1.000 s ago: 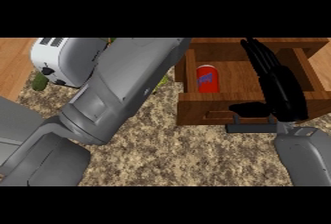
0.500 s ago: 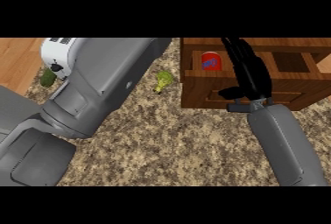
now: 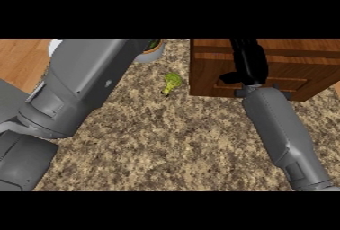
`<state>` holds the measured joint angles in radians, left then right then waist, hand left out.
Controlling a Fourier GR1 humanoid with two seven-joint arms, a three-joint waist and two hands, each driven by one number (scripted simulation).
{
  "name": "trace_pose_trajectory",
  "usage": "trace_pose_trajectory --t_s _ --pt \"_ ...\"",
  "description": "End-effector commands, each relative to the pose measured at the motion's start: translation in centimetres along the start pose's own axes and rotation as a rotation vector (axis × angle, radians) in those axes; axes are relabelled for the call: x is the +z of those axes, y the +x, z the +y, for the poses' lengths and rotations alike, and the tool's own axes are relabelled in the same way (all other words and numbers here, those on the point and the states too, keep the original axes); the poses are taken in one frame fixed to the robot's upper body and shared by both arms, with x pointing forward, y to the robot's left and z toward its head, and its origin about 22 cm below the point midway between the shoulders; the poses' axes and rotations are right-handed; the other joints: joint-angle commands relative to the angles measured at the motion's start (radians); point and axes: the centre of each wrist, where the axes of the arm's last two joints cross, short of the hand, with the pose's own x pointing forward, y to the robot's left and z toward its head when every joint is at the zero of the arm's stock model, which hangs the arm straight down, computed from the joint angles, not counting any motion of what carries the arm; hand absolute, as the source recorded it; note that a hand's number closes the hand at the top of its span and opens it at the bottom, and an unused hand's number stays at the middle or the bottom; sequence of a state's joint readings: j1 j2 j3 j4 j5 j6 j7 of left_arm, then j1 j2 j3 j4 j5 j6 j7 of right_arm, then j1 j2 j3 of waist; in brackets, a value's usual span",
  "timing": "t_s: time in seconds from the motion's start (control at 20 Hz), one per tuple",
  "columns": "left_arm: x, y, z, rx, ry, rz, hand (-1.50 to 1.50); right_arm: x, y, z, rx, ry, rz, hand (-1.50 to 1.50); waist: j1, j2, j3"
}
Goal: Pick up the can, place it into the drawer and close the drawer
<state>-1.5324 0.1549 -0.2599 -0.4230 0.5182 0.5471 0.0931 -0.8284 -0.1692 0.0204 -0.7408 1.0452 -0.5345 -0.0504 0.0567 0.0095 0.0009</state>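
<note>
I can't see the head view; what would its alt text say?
The robot's right hand rests with straight fingers against the front of a wooden drawer that looks shut, no can in sight. A small green vegetable lies on the speckled counter, and the left forearm fills the left side.

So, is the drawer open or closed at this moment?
Closed, as far as the view shows: the drawer shows only wooden front panels, with no open cavity and no can visible. The right hand rests flat against it.

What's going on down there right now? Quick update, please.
Right hand flat on the wooden drawer, fingers straight. Can not in view; drawer looks shut or nearly so. Left hand out of sight, only its forearm shows. Small green item on counter, clear of drawer.
</note>
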Motion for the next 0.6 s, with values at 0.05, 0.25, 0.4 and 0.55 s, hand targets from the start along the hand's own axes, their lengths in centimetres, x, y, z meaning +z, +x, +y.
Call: trace_pose_trajectory --t_s 0.05,0.25,0.4,0.55 --pt "0.1 -1.5 1.6 -0.009 -0.016 0.021 -1.5 -2.1 0.1 0.2 0.05 -0.041 0.015 -1.5 0.024 -0.001 -0.001" --pt "0.8 -1.5 0.9 0.0 -0.002 0.028 -1.5 -4.0 1.3 -0.5 0.049 -0.091 -0.005 -1.5 0.027 0.0 0.0" --pt "0.1 -1.7 3.6 -0.012 -0.009 0.018 -1.5 -5.2 2.6 -0.8 0.063 -0.112 0.01 -1.5 0.047 0.009 -0.001" --pt "0.8 -1.4 2.8 -0.002 -0.029 0.007 -1.5 -6.7 0.7 -2.9 0.072 -0.109 0.019 -1.5 0.056 0.009 0.0"
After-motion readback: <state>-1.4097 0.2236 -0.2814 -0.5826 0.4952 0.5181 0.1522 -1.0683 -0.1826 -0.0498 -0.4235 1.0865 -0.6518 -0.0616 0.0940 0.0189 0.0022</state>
